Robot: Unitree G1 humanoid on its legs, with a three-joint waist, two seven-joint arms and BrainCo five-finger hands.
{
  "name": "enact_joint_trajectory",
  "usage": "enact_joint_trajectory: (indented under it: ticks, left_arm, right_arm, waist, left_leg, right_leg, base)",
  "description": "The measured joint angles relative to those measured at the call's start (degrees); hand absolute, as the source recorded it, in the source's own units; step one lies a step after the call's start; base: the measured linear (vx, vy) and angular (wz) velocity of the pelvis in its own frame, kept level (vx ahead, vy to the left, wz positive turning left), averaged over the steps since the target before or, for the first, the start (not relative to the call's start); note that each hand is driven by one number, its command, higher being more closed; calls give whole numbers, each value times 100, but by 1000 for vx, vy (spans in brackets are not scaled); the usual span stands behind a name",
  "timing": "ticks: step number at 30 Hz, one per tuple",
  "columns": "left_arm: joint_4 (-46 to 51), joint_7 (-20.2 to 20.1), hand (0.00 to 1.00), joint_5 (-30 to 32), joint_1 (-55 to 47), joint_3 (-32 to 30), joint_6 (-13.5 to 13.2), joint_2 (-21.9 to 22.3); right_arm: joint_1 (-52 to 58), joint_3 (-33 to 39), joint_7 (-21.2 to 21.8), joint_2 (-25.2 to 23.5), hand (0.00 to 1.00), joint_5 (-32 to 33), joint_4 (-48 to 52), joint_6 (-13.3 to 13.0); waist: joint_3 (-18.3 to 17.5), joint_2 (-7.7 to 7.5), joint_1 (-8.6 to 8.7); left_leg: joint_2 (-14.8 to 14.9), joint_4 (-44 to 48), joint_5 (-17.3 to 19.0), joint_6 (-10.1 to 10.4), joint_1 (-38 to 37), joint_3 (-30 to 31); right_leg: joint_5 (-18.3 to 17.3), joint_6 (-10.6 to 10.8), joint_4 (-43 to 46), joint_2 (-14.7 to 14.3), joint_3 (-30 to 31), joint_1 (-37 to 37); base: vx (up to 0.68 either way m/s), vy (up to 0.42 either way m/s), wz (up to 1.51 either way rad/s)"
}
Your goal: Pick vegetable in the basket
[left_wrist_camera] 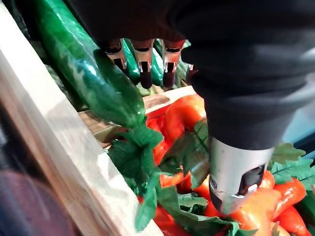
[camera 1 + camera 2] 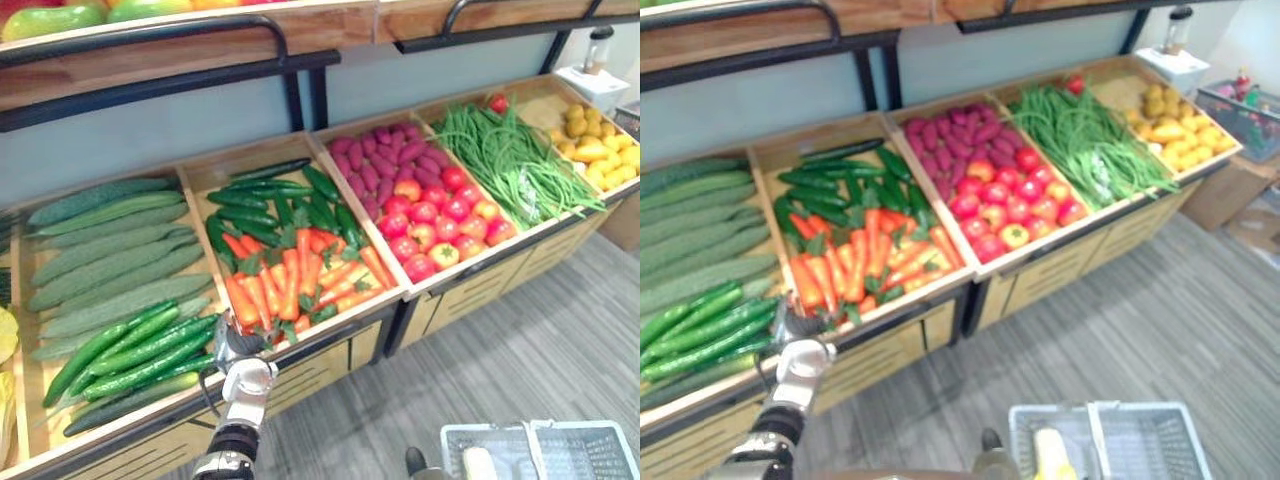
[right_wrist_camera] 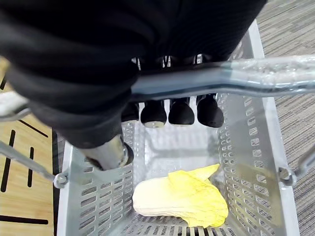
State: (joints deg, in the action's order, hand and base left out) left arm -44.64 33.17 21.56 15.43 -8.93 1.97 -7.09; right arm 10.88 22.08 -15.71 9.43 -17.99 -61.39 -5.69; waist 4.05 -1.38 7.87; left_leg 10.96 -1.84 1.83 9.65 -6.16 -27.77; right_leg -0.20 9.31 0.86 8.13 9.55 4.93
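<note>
My left hand (image 1: 234,172) loose, empty, above cucumber (image 1: 88,73) and carrots (image 1: 184,110); my right hand (image 3: 181,111) curled round basket handle (image 3: 246,76), cabbage (image 3: 182,196) inside.

A long wooden display stand (image 2: 470,290) runs across the middle of the frame, split into slanted bins. At the far left lie long pale-green gourds (image 2: 110,250); right of centre, purple sweet potatoes (image 2: 385,160) sit behind red tomatoes (image 2: 440,225), then a heap of green beans (image 2: 510,160), and yellow produce (image 2: 600,150) at the right edge. A white appliance (image 2: 592,80) stands at the upper right. An upper shelf (image 2: 200,45) with black rails (image 2: 150,90) crosses the top, and grey plank floor (image 2: 540,360) shows at the lower right.
</note>
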Motion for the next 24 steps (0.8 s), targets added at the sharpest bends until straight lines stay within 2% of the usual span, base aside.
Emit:
enact_joint_trajectory:
  ticks: [5,13,24]
  left_arm:
    - [-71,66,0,224,192,31,109,17]
    - [-71,264,0,234,195,117,130,16]
    - [-160,293,0,231,277,168,236,-16]
  right_arm:
    - [-21,-123,-14,98,100,-4,0,-68]
    - [-13,-186,-19,88,100,-4,0,-83]
    - [-9,-221,-21,88,100,-4,3,-90]
  waist:
    - [58,85,20]
    - [79,51,70]
    - [95,24,72]
  left_leg:
    - [2,0,32,30,4,1]
    - [1,0,49,47,-8,0]
    - [5,0,62,66,-81,-11]
  right_leg:
    - [8,7,15,-16,69,73]
    - [16,15,10,-15,76,67]
    - [108,-5,-121,-12,77,-36]
  base:
    - [1,-15,-9]
    - [0,0,0]
    - [-6,-4,-1]
